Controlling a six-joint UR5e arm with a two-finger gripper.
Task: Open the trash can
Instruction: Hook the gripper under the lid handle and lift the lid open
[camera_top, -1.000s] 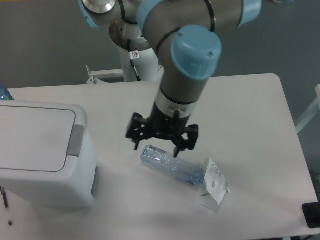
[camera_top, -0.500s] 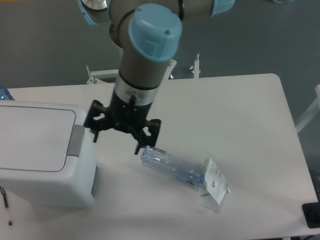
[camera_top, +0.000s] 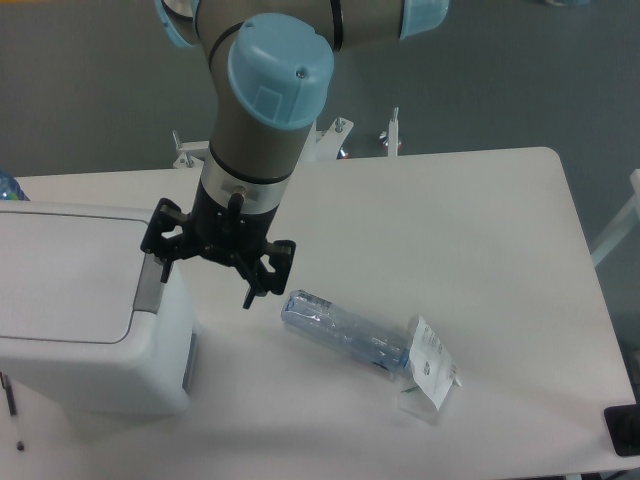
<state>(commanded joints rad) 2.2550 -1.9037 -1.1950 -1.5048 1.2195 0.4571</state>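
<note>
The white boxy trash can (camera_top: 85, 340) stands at the left of the table with its flat lid (camera_top: 60, 275) down. Its grey push-button strip (camera_top: 150, 283) runs along the lid's right edge. My gripper (camera_top: 208, 278) hangs open and empty just right of the can. Its left fingertip (camera_top: 166, 270) is over the top end of the grey strip; whether it touches is unclear. Its right fingertip (camera_top: 250, 294) is over the bare table.
A clear blue-tinted plastic bottle (camera_top: 345, 332) lies on the table right of the gripper, with a small white packet (camera_top: 430, 371) at its far end. A black object (camera_top: 622, 430) sits at the table's bottom right corner. Metal brackets (camera_top: 390, 135) stand behind the table.
The arm has swung left from above the bottle to the trash can's right edge. The gripper stays open. The lid, bottle and packet have not moved.
</note>
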